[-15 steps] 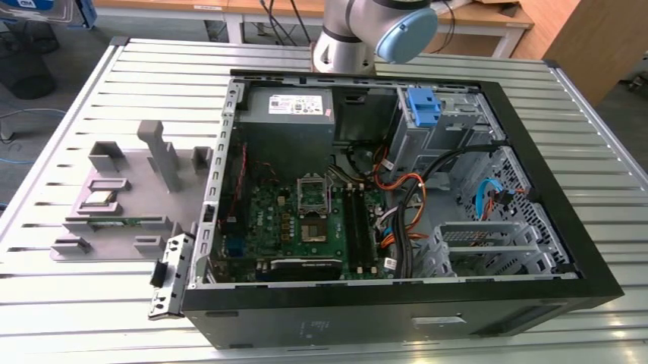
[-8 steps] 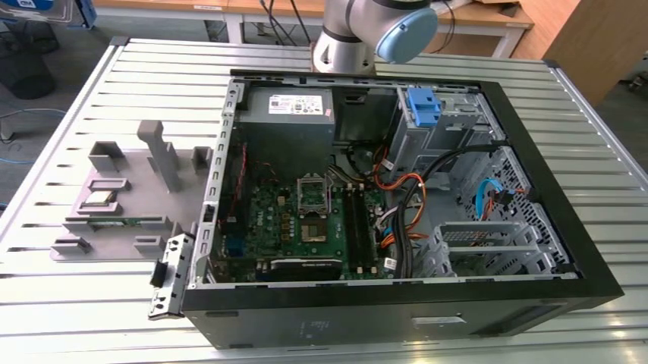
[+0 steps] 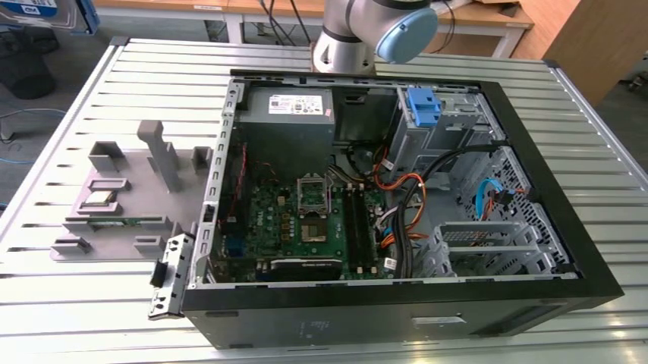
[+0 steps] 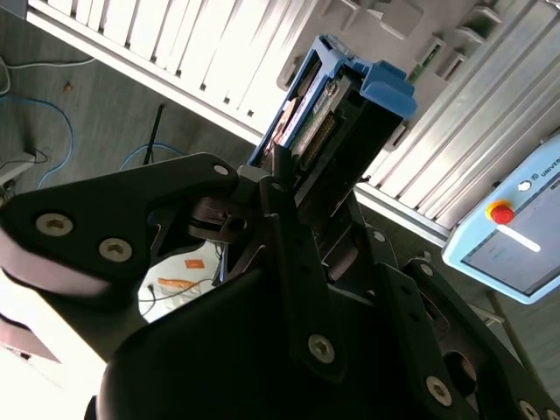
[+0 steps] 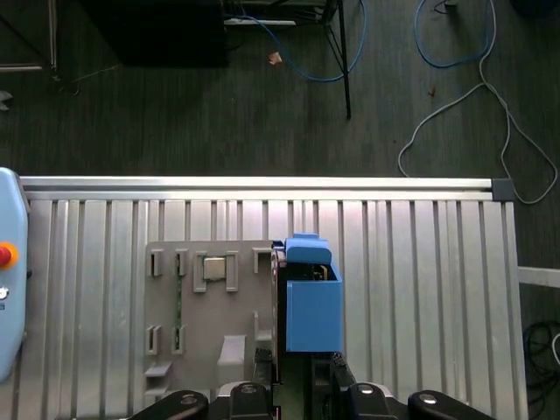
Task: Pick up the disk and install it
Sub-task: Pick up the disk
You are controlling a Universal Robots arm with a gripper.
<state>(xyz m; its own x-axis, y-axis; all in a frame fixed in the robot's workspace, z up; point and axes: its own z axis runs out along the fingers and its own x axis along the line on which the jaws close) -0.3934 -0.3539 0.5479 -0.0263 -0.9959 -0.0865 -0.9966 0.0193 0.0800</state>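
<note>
The disk (image 5: 311, 302) is held clear of the table, and the jaws of the gripper (image 5: 302, 376) are clamped on it at the lower centre of the first wrist view. In the second wrist view it is seen end-on at the upper centre, with its blue carrier bracket uppermost.

The pick-up is judged to be done. The installing is judged to be left, since the disk is carried above the table and is not yet seated in the computer case (image 3: 405, 311). In the exterior view the drive cage (image 3: 456, 125) is found at the upper right of the case. A blue plastic part (image 3: 423, 106) is lodged in it, and what that part is cannot be told.

A dark floor (image 5: 219, 114) strewn with blue and pale cables is spread across the upper half of the first wrist view. Below it, a slatted metal table (image 5: 420, 289) is laid out. The open case is set on this table at the centre of the exterior view, with the robot arm (image 3: 354, 38) at the top centre. A grey fixture plate (image 5: 219, 324) is placed at the lower left of the first wrist view, and a pendant (image 5: 7, 289) is seen at the left edge. A small chip (image 5: 214, 267) is seated in the fixture.
</note>
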